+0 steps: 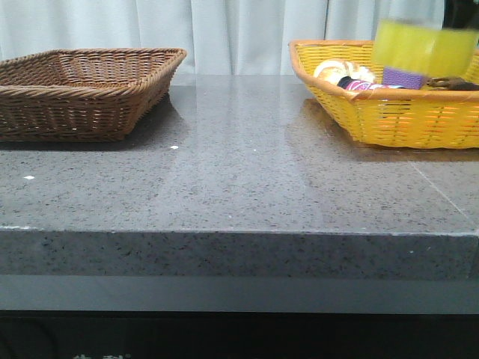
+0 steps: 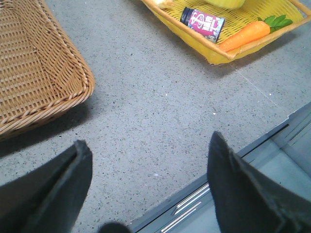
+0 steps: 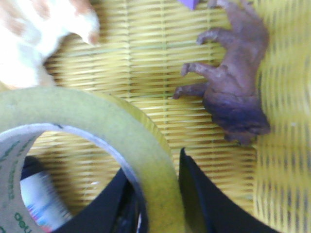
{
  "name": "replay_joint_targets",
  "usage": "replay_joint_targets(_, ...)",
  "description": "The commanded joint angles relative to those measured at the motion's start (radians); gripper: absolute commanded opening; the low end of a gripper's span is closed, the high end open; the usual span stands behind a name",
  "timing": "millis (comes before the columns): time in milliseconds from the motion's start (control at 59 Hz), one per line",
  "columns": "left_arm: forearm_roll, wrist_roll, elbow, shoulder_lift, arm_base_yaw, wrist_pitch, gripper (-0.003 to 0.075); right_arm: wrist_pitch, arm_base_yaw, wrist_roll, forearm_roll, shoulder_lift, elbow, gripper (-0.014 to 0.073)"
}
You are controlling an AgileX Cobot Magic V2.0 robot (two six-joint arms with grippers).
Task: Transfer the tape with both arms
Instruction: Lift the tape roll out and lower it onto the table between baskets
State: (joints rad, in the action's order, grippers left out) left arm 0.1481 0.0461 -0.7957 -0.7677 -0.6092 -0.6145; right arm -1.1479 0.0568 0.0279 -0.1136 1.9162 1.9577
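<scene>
Grey speckled countertop [image 1: 239, 172] is carrying two baskets: brown wicker basket [image 1: 82, 90] on my left, yellow basket [image 1: 389, 112] on my right. I'm holding the tape [image 3: 121, 145] in the right gripper [image 3: 160, 204], one finger inside the core and one outside, pinching the roll wall so the opposite side stays free for the other arm to grab. In the front view the tape [image 1: 423, 46] is blurring above the yellow basket, clear of the clutter; I'm judging it as mid-lift. Below it are lying a purple cube [image 1: 404, 76], a brown toy animal [image 3: 233, 87], a pink can [image 2: 202, 23] and a toy carrot [image 2: 248, 35]. I'm keeping the left gripper [image 2: 146, 184] spread wide and empty over bare counter near the front edge, between the baskets, presumably waiting for the handover.
</scene>
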Motion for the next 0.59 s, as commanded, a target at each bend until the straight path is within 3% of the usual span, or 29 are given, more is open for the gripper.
replay_joint_targets(0,0.016,-0.003,-0.033,0.001,-0.008,0.067,0.0491,0.026,-0.011,-0.006,-0.012,-0.131,0.036,0.0174)
replay_joint_targets(170,0.016,-0.003,-0.033,0.001,-0.008,0.067,0.0491,0.021,-0.089,-0.059,-0.012,-0.225,0.036,0.0174)
replay_joint_targets(577,0.016,-0.003,-0.033,0.001,-0.008,0.067,0.0491,0.006,-0.456,-0.142,0.001,-0.205,0.030,0.0174)
